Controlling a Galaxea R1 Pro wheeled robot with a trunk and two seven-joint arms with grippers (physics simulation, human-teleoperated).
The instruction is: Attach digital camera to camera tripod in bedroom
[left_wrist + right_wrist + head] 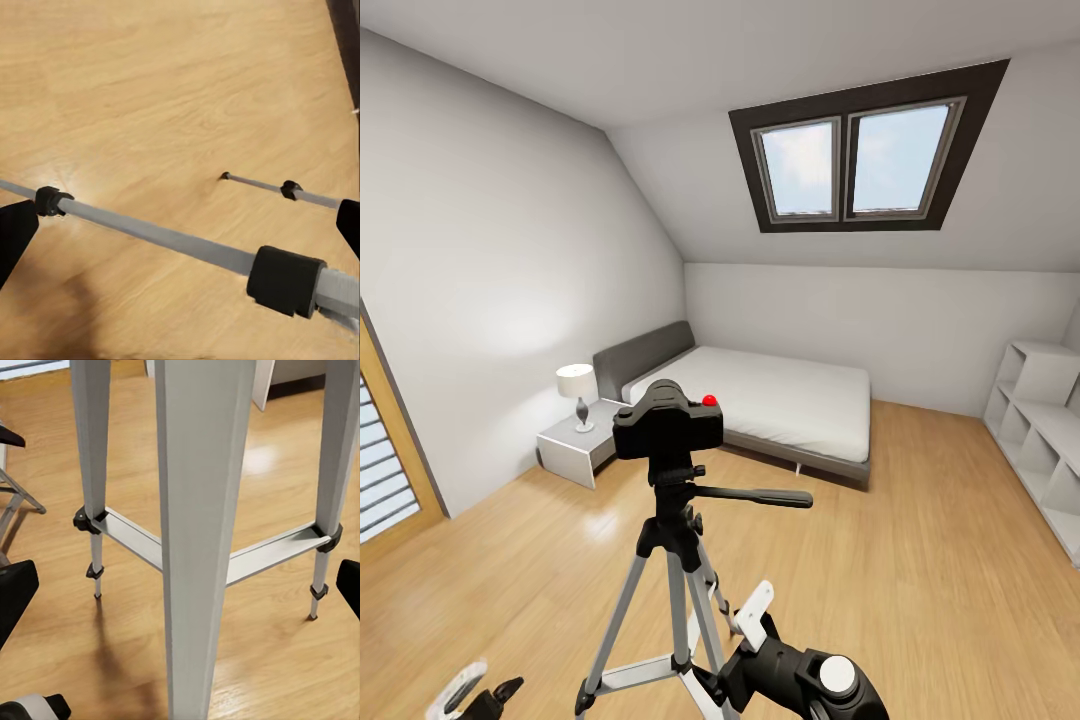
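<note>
Both my claws are empty and spread wide: the right claw [760,608] sits low by the camera tripod [678,560] legs, the left claw [470,692] off beside them. The digital camera [667,424] already sits on the tripod head, pan handle [755,496] sticking out. I'd back both arms away slowly so I don't clip a leg and tip it.

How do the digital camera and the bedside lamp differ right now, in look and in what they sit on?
The digital camera is black and boxy with a red button on top; the lamp is pale, with a white shade on a slim grey stem. The camera sits atop the camera tripod, close in front of the robot; the lamp stands on the white nightstand beside the bed, farther back. Both stand upright.
</note>
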